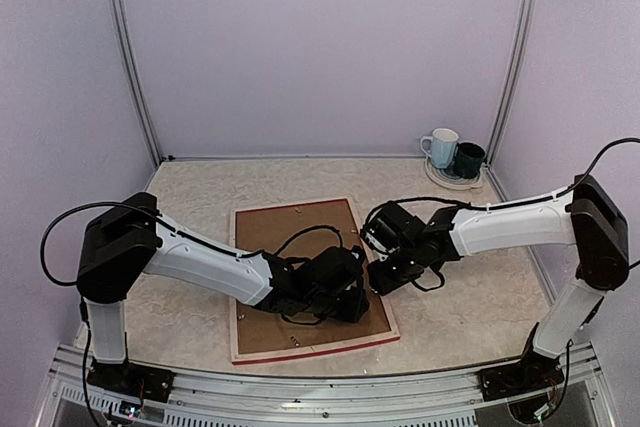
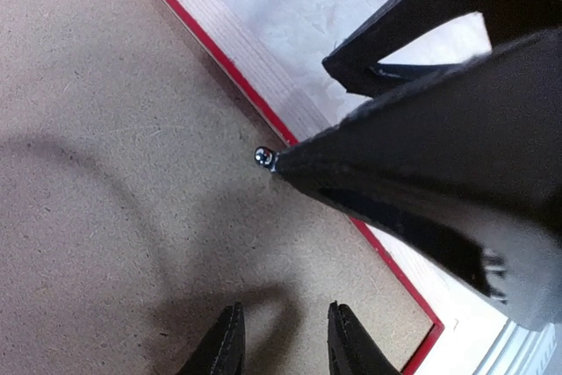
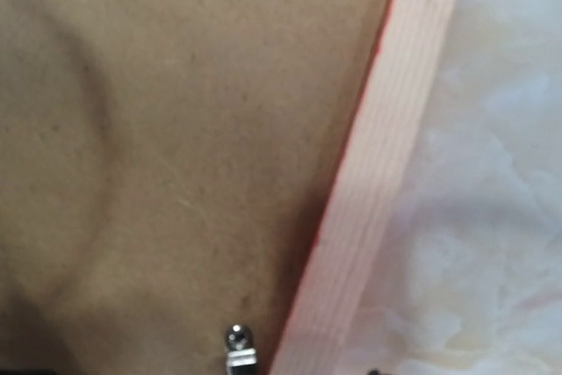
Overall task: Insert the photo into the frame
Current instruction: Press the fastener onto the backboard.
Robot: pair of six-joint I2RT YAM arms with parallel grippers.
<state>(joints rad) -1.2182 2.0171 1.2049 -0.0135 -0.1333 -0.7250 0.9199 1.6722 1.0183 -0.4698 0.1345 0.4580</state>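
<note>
Presently the large thin rectangular frame (image 1: 236, 287), red on its front edge and pale wood on its back, lies face down on the marbled beige table (image 1: 470, 287), roughly in the middle and turned slightly askew. A plain brown fibreboard backing panel (image 1: 270, 232) sits inside it and fills the opening.

The left arm reaches across the panel towards the frame's near right corner. Its pincer (image 2: 285, 344) points down at the brown board, the two black fingertips (image 2: 226, 344) a narrow gap apart with nothing between them. Whether the tips touch the board cannot be told.

The right arm comes in from the right side, and its pincer (image 1: 378, 277) is at the frame's right rail, just beside the left one. In the left wrist view its two black fingers (image 2: 421, 173) stand apart. The tip of the nearer one is at a small silver metal tab (image 2: 262, 157) on the board's edge by the rail, and the other is over the table outside the frame. It has hold of nothing that can be made out.

At the far right corner of the table, well apart from the frame, a white mug (image 1: 440, 147) and a dark green mug (image 1: 468, 159) stand together on a pale round plate (image 1: 455, 183).
</note>
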